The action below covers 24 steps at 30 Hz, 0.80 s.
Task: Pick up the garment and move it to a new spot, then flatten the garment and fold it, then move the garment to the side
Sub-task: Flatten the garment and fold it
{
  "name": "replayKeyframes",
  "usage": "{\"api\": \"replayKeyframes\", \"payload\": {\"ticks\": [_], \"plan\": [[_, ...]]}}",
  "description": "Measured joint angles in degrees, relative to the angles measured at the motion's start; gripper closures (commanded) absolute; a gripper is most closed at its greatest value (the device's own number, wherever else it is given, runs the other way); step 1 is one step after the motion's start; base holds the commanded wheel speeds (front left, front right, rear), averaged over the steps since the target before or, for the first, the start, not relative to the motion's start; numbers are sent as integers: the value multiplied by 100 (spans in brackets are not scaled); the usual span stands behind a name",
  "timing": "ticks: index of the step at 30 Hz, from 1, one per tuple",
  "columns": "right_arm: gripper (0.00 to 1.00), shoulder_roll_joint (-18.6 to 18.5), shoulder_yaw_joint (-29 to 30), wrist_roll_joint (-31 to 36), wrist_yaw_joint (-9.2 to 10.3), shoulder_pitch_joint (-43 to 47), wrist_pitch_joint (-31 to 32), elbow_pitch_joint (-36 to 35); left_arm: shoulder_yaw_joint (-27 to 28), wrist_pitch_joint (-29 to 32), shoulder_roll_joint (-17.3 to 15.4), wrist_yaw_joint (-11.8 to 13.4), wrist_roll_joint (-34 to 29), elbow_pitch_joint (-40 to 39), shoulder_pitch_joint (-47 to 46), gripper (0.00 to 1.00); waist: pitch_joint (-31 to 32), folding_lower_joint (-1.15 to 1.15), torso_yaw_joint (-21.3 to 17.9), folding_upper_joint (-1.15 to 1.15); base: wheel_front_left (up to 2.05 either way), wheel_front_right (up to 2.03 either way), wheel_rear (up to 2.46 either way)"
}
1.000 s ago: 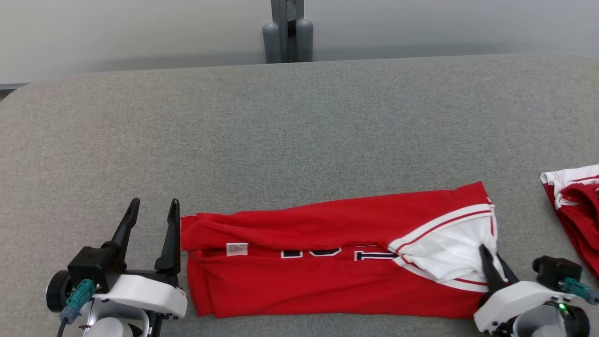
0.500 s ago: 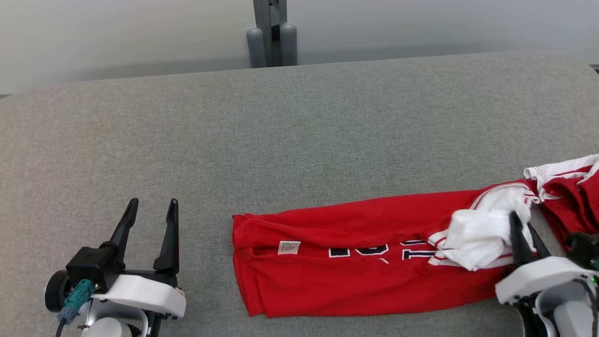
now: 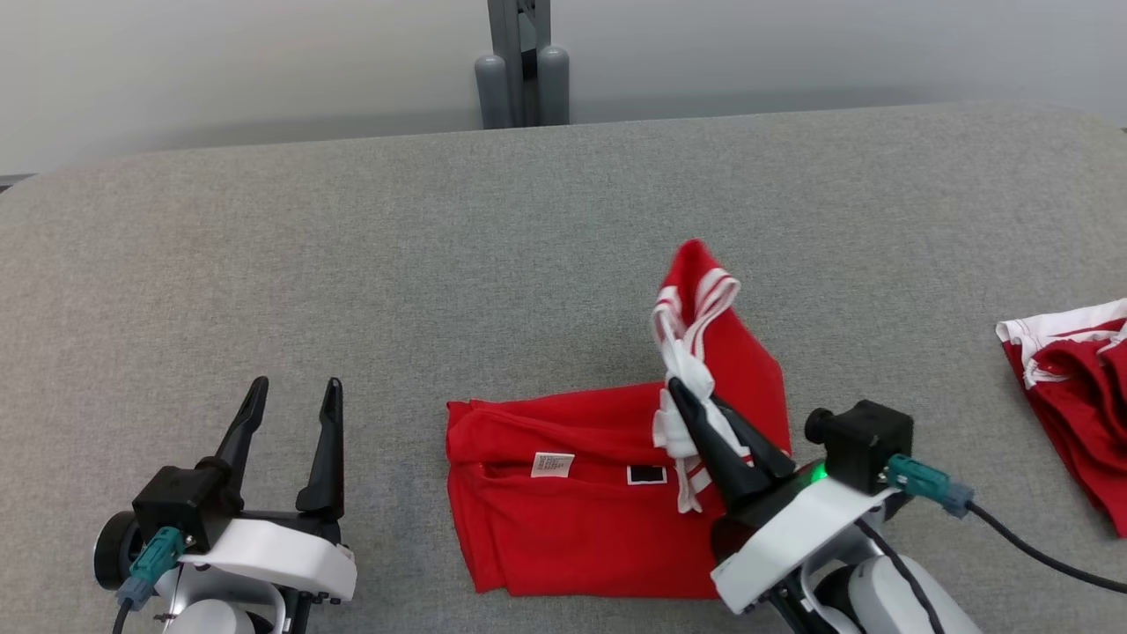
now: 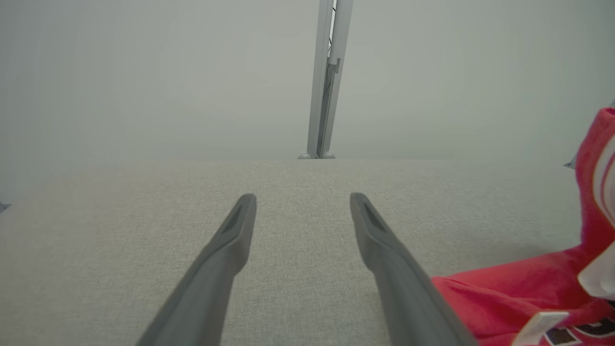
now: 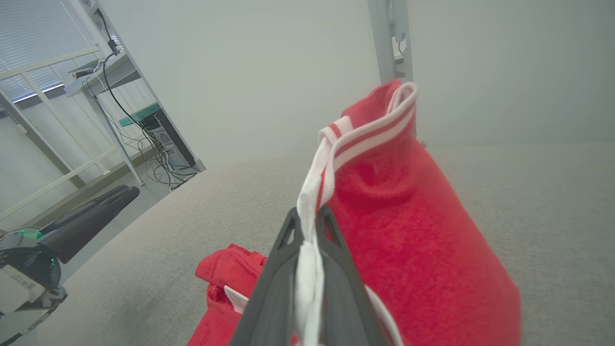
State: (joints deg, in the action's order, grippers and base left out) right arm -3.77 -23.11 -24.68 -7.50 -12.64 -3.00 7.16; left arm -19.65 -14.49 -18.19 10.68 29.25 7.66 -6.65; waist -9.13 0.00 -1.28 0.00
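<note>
Red garment (image 3: 563, 519) lies folded along the near edge of the grey surface (image 3: 440, 246), its right end raised. Right gripper (image 3: 691, 394) is clamped on its white trim. Left gripper (image 3: 297, 383) sits toward the near left corner, fingers apart, holding nothing.

Left wrist view: left gripper (image 4: 302, 197) parted above the surface, garment (image 4: 504, 293) at right.

Right wrist view: right gripper (image 5: 310, 211) pinches the trim, with the garment (image 5: 408, 230) standing up beyond it.

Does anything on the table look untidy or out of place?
The red shirt is not flat: its white-trimmed end stands bunched in the shut right claw. A second red garment lies crumpled at the right edge of the table.
</note>
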Motion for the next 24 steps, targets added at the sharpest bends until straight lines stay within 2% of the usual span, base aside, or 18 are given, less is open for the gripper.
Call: {"api": "replayKeyframes", "payload": {"ticks": [3,4,7,15,23,24], "plan": [[100,32,-463,-143,0,-133,68,63,-42,0,37,-3,1,19,-25,0,-33,0,75,0,0,0,0],[100,53,-766,-238,0,-278,93,221,-71,0,77,-8,1,42,-78,0,-61,0,140,0,0,0,0],[100,80,-1149,-432,0,-511,62,575,-98,-1,112,-13,0,79,-130,0,-99,0,250,0,0,0,0],[100,91,-1896,-1062,0,-1111,-277,1530,-188,-16,219,-65,-10,183,-272,0,-251,0,533,0,0,0,0],[100,92,-2685,-1783,0,-1621,-567,1978,-258,-18,272,-113,-45,266,-413,0,-431,0,655,0,0,0,0],[67,92,-2777,-1812,0,-1679,-578,2052,-263,-19,279,-129,-51,274,-432,0,-448,0,663,0,0,0,0]]}}
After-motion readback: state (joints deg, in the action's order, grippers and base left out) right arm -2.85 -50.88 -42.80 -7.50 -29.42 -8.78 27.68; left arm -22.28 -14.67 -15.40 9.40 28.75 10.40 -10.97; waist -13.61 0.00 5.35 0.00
